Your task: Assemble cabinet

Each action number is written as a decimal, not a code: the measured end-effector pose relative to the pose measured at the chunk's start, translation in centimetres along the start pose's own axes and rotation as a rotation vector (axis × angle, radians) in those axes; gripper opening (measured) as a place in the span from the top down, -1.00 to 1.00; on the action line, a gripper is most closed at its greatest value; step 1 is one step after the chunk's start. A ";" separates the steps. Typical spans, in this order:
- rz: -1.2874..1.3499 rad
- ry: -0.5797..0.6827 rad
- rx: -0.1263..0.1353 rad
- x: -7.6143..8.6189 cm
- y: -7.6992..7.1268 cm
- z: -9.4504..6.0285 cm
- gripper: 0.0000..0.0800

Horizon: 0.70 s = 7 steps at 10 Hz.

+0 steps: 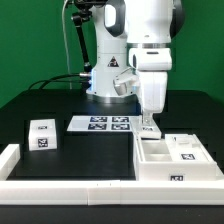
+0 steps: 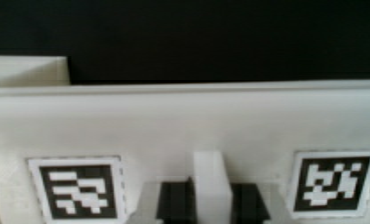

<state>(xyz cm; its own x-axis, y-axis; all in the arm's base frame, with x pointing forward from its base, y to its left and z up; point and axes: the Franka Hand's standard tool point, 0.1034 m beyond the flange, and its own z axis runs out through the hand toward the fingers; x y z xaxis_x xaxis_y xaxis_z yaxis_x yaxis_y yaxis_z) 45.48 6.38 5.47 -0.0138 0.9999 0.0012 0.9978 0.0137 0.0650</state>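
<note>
The cabinet (image 1: 175,157) is a large white box with inner compartments and small tags. It lies at the front on the exterior view's right. My gripper (image 1: 150,129) points straight down at the cabinet's far edge. In the wrist view a separate white panel (image 2: 182,120) fills the lower part of the picture, with a tag (image 2: 79,188) on one side and another tag (image 2: 336,180) on the other. A thin white rib (image 2: 208,165) of this panel stands between my two dark fingers (image 2: 169,203). My gripper (image 2: 208,195) is closed against this rib on both sides.
A small white block with tags (image 1: 42,135) stands at the exterior view's left. The marker board (image 1: 103,124) lies behind the middle. A low white border rail (image 1: 70,186) runs along the front. The robot base (image 1: 105,80) stands at the back.
</note>
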 end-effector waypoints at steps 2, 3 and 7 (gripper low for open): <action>0.005 0.001 -0.002 0.1 0.1 0.0 0.82; 0.005 0.001 -0.001 0.1 0.0 0.0 0.82; 0.005 -0.005 0.009 -0.1 0.2 0.1 0.82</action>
<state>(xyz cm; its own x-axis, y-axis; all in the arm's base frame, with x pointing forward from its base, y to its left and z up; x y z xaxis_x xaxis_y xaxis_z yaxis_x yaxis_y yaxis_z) 45.70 6.27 5.43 -0.0083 1.0000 -0.0039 0.9984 0.0085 0.0563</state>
